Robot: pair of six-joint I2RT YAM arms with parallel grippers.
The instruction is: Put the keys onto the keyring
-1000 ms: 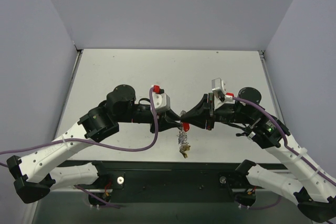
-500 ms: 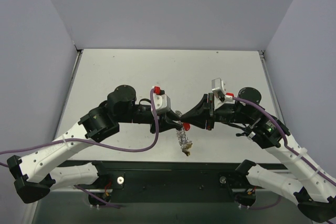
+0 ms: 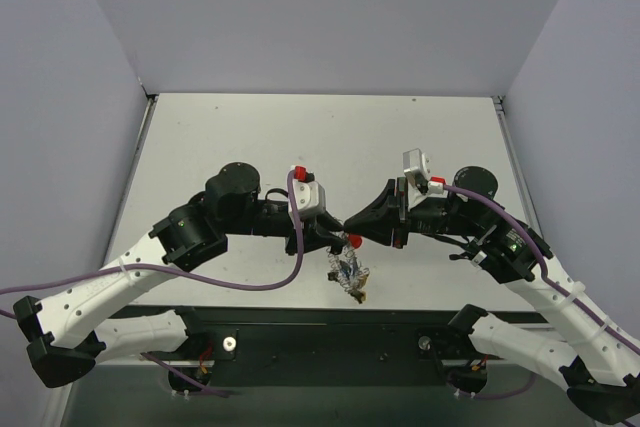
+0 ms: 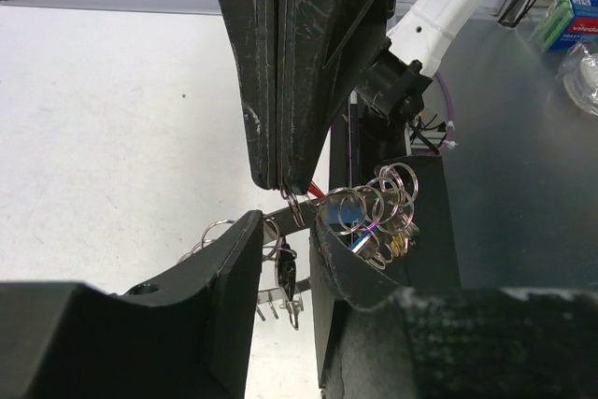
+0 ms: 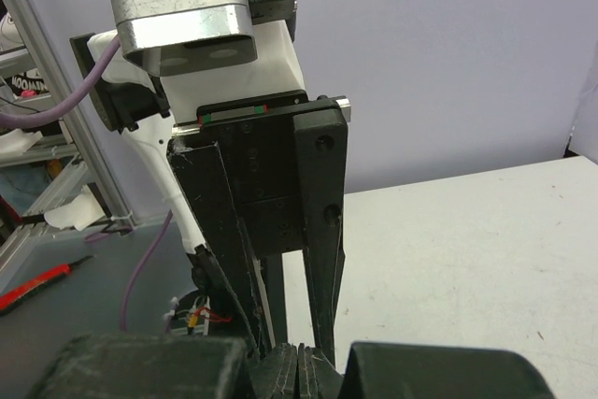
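**Wire keyring (image 4: 374, 207) mid-air: slip risk**

I see the keyring hanging above the surface (image 3: 250, 137) btwn both arms, near the front edge, w/ keys (image 4: 285, 287) dangling under it. R end effector (image 4: 288, 184) is pinched together, tips at a small loop, red key (image 3: 353, 240) right beside. L end effector (image 4: 285, 231) has fingers apart w/ wire running through the gap; can't tell if it clamps. My worry: if R tugs while L's hold is that loose, the bunch drops, or the coils snag and twist.
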